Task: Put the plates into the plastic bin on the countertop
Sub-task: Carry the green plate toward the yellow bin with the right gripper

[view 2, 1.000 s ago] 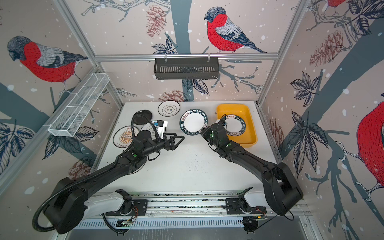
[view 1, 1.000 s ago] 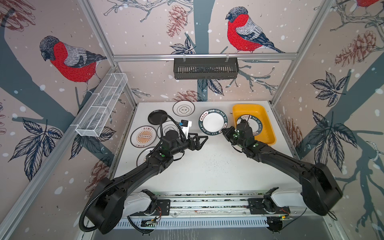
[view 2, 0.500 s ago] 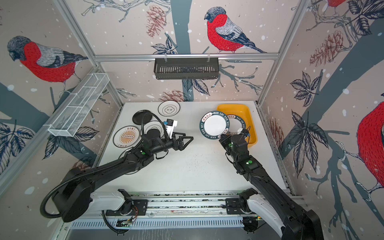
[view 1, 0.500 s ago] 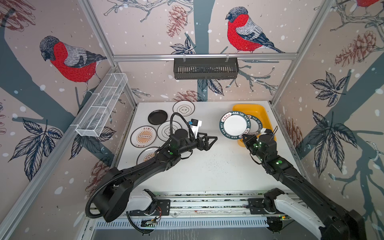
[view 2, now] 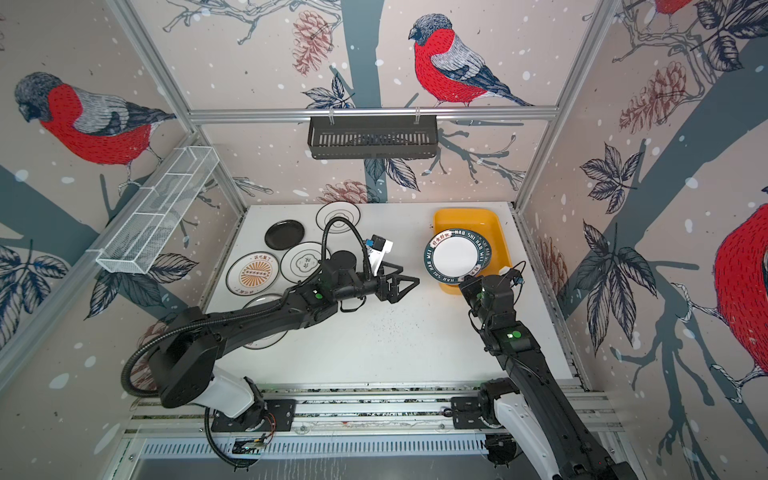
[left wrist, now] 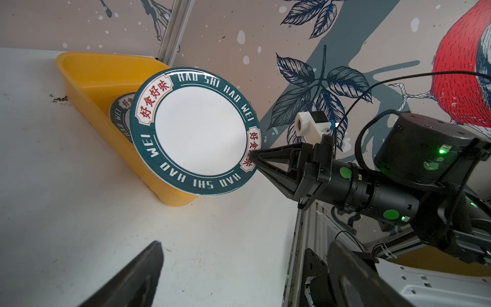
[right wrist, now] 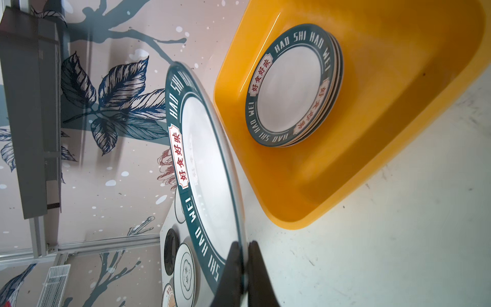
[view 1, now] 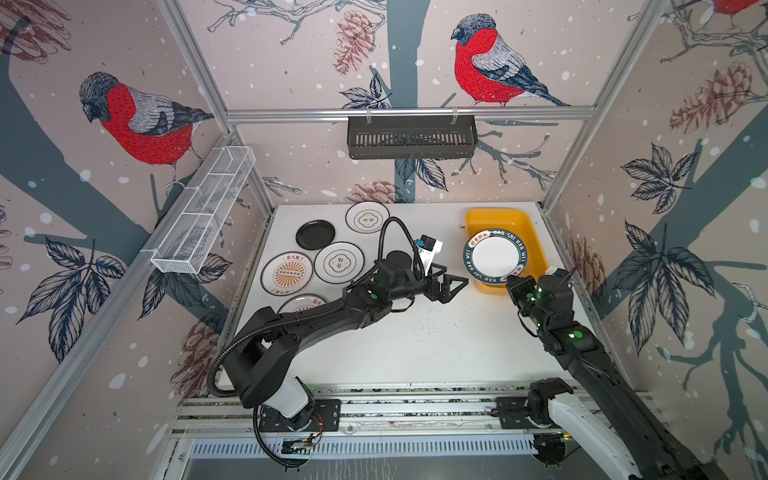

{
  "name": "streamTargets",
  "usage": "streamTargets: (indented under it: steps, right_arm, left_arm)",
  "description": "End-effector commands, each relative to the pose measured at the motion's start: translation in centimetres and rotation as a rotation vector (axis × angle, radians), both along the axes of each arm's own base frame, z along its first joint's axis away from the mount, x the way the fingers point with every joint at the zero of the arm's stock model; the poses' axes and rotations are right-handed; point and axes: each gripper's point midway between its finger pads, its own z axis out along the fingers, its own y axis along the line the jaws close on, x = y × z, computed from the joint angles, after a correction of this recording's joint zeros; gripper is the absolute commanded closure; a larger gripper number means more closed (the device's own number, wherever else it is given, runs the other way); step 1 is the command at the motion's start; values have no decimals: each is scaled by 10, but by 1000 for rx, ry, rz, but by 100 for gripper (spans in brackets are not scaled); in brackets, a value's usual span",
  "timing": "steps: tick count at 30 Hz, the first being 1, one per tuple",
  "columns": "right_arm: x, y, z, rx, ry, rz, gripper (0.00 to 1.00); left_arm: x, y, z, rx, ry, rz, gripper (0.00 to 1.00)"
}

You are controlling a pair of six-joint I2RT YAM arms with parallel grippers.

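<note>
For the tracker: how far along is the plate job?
Done: a plate stack sits in the plastic bin. In hand: right gripper pinches a green-rimmed plate by its rim over the bin's edge; left gripper open, empty. Left: five plates on the countertop, one partly under the left arm.

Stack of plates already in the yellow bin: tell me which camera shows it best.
The right wrist view. There the stack lies unobstructed in the bin, several rims showing at its edge. In both top views the held plate covers nearly all of it; the left wrist view shows only a sliver behind that plate.
</note>
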Motion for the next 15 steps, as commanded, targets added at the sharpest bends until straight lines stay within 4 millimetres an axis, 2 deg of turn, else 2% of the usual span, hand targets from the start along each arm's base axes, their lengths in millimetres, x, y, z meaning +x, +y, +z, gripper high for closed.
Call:
streamTargets:
  steps: [1,7,15]
  right_arm:
    - [7,-4,8,-1,-40,24,98]
    - [22,-24,4,19,-32,-3,99]
    - [45,-31,-6,53,-16,-11,99]
  left_arm:
    - [4,-5,6,-7,-41,-1,4]
    - [12,-18,6,23,-85,-27,4]
    - [26,-34,5,54,-138,-41,4]
